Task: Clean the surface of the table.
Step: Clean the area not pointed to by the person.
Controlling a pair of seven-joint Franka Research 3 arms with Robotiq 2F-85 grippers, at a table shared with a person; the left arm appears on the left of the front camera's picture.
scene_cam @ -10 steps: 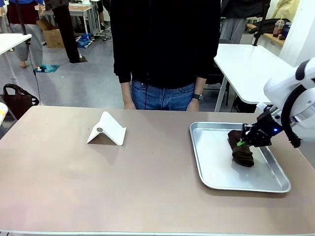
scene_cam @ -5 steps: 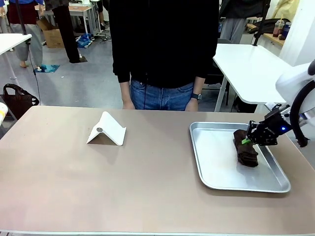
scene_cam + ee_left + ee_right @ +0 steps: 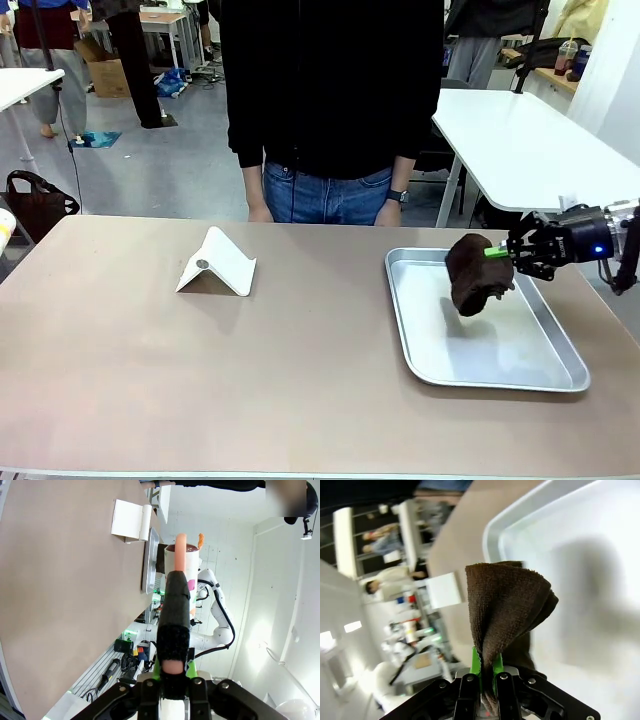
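The table [image 3: 300,380] is the widest thing in the front view. It runs from the near edge to the person [image 3: 330,100] standing at its far side. Its top is a smooth, matte beige-brown with a thin pale edge along the near side, and no stain or crumb can be made out on it. In the left wrist view the same flat beige top runs down the picture's left half.

A white folded stand [image 3: 215,262] sits on the far left part of the table. A silver metal tray [image 3: 405,320] lies on its right part, well apart from the stand.

The right gripper [image 3: 500,253] reaches in from the right above the tray. Its jaws are clamped on a brown terry cloth [image 3: 475,272], which hangs clear of the tray floor and casts a shadow there. In the right wrist view the green pads [image 3: 476,662] pinch the cloth's lower fold.

In the left wrist view the left gripper [image 3: 173,672] has its jaws closed tight on the black-wrapped, peach-coloured handle of a white patterned cup. The cup is held off the table's side.
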